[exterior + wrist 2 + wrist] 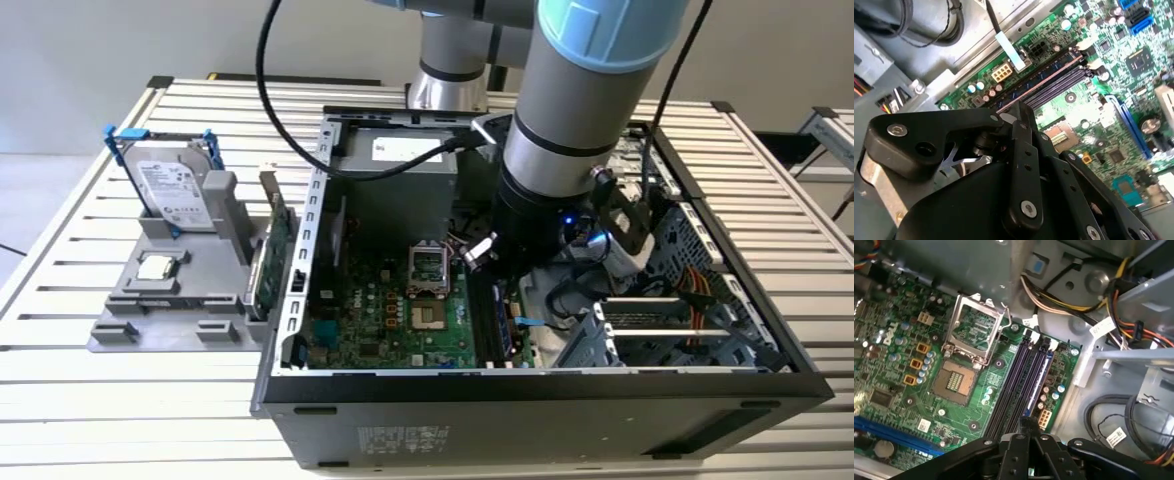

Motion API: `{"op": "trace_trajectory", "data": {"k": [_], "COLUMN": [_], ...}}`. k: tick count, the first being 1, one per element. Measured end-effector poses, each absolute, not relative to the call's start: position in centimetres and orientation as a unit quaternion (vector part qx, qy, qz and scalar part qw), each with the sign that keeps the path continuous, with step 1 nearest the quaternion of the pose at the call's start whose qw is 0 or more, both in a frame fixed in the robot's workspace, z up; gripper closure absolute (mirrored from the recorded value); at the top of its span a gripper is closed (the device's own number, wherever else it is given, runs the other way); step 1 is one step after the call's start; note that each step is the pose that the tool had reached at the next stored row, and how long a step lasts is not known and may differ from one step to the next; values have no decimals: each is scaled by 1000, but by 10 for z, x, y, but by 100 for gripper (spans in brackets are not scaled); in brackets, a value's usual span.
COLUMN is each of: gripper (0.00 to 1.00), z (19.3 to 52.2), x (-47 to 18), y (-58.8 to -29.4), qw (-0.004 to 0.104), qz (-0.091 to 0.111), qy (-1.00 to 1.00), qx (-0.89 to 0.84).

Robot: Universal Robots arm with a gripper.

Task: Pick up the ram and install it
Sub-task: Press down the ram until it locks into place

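Note:
The ram point(1037, 382) is a thin bluish stick standing on edge in the outermost memory slot of the motherboard point(909, 365), next to the empty dark slots point(1014, 385). In the second wrist view its top edge shows as a thin pale line point(1044, 80) running away from my fingertips. My gripper point(1026, 426) is low over the middle of that slot, its black fingers point(1021, 112) drawn together on the stick's middle. In the exterior view the arm's wrist point(541, 215) reaches down into the open computer case point(534, 390), above the slots point(503, 315).
Bundled cables point(1064, 300) and the grey drive cage wall point(1124, 357) crowd the slot's outer side. The empty processor socket point(974, 325) lies on the other side. Outside the case, on the exterior view's left, a grey holder point(174, 310) carries a hard drive point(174, 195) and a green card point(274, 260).

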State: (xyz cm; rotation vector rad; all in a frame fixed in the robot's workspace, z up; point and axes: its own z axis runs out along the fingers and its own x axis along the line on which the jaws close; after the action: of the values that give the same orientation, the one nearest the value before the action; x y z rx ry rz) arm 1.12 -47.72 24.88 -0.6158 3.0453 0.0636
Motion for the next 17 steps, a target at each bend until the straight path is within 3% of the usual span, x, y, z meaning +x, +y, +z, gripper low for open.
{"op": "trace_trajectory", "data": {"k": [17], "gripper": [100], "z": [249], "x": [11], "y": [-477], "qw": [14], "qz": [23], "qy": [942], "qx": [-336]}}
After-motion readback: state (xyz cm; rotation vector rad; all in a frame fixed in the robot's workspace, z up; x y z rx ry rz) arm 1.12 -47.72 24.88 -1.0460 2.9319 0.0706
